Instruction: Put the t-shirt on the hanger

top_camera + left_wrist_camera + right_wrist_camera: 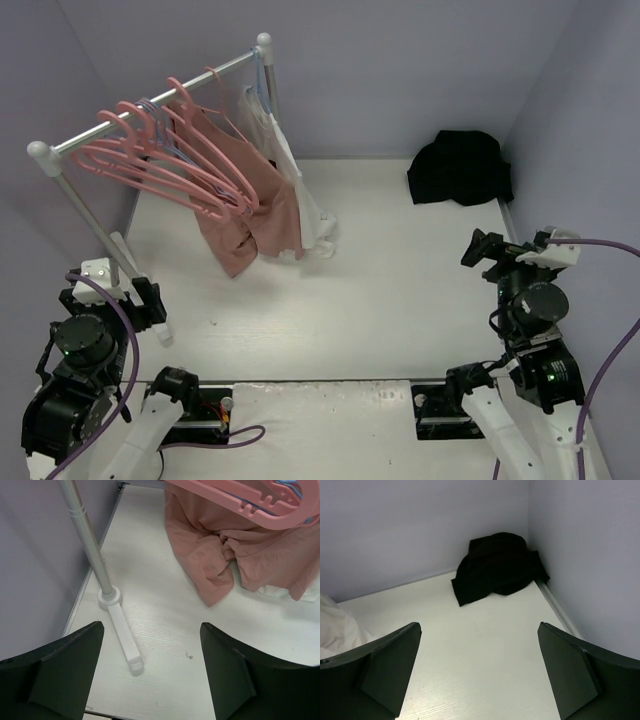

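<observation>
T-shirt [460, 168]: a crumpled black heap at upper right of the overhead view, in the corner where two walls meet. It shows no clear long axis. My right pincer [477, 627] faces it with fingers apart and empty; the shirt lies upper centre in that wrist view, well apart. My left pincer [151, 626], likewise apart and empty, sits lower left beside the rack [90, 545]. The hanger [190, 180] hangs upper left. Judgement: the right arm is nearer for the pick.
</observation>
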